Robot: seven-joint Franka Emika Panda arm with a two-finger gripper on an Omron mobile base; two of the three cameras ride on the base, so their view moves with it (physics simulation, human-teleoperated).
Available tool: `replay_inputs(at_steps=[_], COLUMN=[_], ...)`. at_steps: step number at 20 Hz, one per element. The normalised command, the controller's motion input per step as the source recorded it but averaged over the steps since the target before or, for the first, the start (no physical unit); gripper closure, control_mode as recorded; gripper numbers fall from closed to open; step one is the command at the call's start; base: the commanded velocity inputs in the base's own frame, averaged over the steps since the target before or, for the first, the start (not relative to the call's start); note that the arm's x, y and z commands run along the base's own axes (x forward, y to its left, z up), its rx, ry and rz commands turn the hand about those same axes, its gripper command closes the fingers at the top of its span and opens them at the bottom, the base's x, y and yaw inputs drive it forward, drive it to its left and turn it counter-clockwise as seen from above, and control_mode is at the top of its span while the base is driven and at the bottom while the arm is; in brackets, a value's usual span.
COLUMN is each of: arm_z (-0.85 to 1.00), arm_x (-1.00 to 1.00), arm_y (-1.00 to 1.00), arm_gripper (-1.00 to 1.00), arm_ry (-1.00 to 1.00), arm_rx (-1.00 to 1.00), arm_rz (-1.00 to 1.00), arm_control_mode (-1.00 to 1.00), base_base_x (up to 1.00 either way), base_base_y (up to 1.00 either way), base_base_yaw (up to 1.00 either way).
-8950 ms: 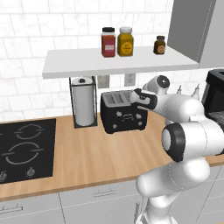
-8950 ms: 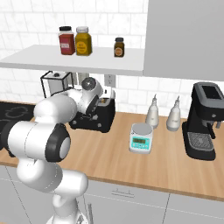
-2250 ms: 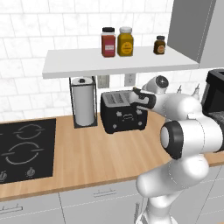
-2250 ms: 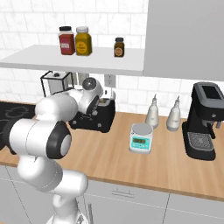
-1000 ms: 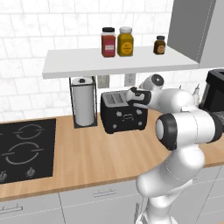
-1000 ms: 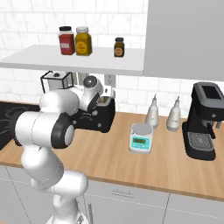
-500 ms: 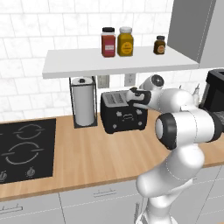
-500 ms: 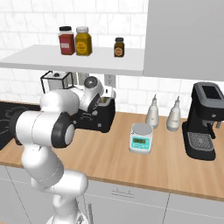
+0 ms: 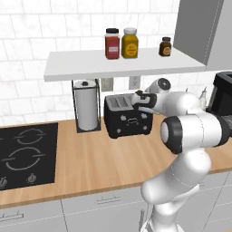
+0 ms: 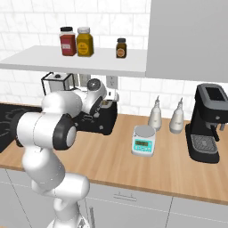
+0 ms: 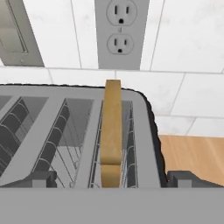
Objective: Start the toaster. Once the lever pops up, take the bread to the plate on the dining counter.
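hand view looks down at a slant onto the toaster (image 11: 87,131), with the bread (image 11: 111,131) standing on edge in the slot nearest the toaster's right end, its top crust risen above the silver rim. the gripper (image 11: 111,178) hangs over that slot with its two tips spread wide, one on either side of the slice and touching nothing, so the claw is apart and empty. the other slots hold only their wire guides.

judging by how high the slice sits, the toasting step looks done and the lift is the step in hand, though the lever itself is out of sight, so i can't be sure it has popped. the carry to the plate on the dining counter is all still left.

in the left base view the toaster (image 9: 128,115) stands at the back edge of the wooden counter (image 9: 90,158), under the shelf (image 9: 122,65), just beside the paper towel holder (image 9: 87,105), and the gripper (image 9: 136,97) is at its top right end.
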Motion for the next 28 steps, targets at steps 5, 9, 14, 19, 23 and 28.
replay_inputs(at_steps=[5, 9, 14, 19, 23, 28], arm_z=[-0.07, -0.01, 0.0, -0.03, -0.02, -0.03], arm_x=[0.2, 0.19, 0.04, 0.01, 0.0, 0.0], arm_y=[0.0, 0.0, 0.0, 0.0, 0.0, 0.0], arm_gripper=[-1.0, -1.0, -1.0, -1.0, -1.0, -1.0], arm_ry=[0.0, 0.0, 0.0, 0.01, 0.0, 0.0], arm_rx=[0.0, 0.0, 0.0, 0.0, 0.0, 0.0], arm_rz=[0.0, 0.0, 0.0, 0.0, 0.0, 0.0], arm_control_mode=[-1.0, -1.0, -1.0, -1.0, -1.0, -1.0], base_base_x=[0.0, 0.0, 0.0, 0.0, 0.0, 0.0], base_base_y=[0.0, 0.0, 0.0, 0.0, 0.0, 0.0], base_base_yaw=[0.0, 0.0, 0.0, 0.0, 0.0, 0.0])
